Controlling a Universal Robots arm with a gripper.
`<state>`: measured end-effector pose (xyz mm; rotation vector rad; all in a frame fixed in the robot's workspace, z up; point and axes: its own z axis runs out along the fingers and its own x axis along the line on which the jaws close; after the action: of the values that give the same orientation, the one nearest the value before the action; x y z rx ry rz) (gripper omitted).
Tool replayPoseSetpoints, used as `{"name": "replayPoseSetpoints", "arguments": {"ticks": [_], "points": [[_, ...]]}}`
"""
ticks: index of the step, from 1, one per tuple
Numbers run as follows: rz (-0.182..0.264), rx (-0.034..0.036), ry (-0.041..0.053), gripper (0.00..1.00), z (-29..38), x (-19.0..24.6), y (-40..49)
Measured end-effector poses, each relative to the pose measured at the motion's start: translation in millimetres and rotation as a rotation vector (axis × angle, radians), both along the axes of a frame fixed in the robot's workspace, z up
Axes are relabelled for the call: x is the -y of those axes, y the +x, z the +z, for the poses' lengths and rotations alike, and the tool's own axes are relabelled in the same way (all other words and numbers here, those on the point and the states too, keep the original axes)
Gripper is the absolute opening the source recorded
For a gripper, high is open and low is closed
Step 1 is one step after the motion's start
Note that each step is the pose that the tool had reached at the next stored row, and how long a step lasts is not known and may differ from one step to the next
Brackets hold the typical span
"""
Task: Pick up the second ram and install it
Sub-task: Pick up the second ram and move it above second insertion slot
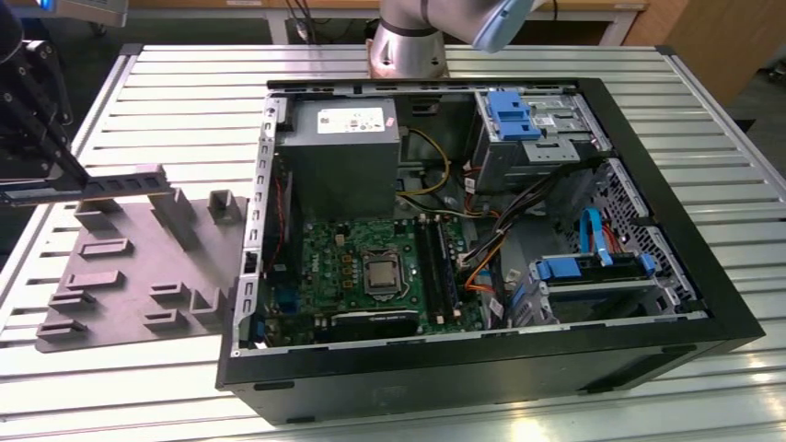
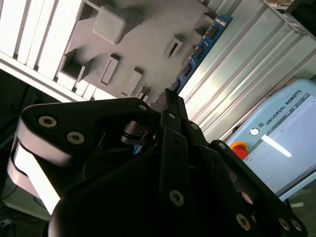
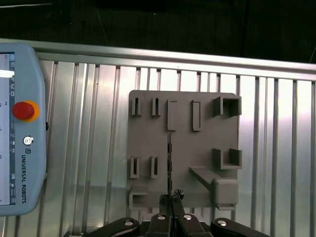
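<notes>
Claw: the claw point(image 3: 171, 196) is pinched tight on the second ram point(image 1: 98, 184) — its two tips sit close together with the thin stick between them.
Second ram: it is a long, flat stick with little chips in a row. In the exterior view it pokes out sideways from the claw, over the grey tray point(image 1: 135, 272), at the exterior view's left.
Tray: it lies flat on the table point(image 1: 184, 101), just beside the open computer case point(image 1: 491, 382). It has raised blocks point(image 1: 105, 247) on it.
Slots: the long black slots point(image 1: 436, 267) are inside the case, well apart from the stick.
Step now: I think this is the lifting step, with the stick coming off the tray. I cannot tell if it is fully clear of the blocks.
Doing it well: the squeeze should be firm but soft, so the stick does not slip or bend. Straight up is best — a sideways push could knock it on a block. The stick should stay level, and the tips should press on its flat sides and not scrape the chips.
</notes>
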<state>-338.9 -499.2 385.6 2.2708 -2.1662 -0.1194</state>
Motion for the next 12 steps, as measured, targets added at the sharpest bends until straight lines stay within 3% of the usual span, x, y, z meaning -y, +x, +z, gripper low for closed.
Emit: {"name": "replayPoseSetpoints", "arguments": {"ticks": [12], "points": [[0.0,0.0,-0.0001,0.12,0.0,0.0,13.6]]}}
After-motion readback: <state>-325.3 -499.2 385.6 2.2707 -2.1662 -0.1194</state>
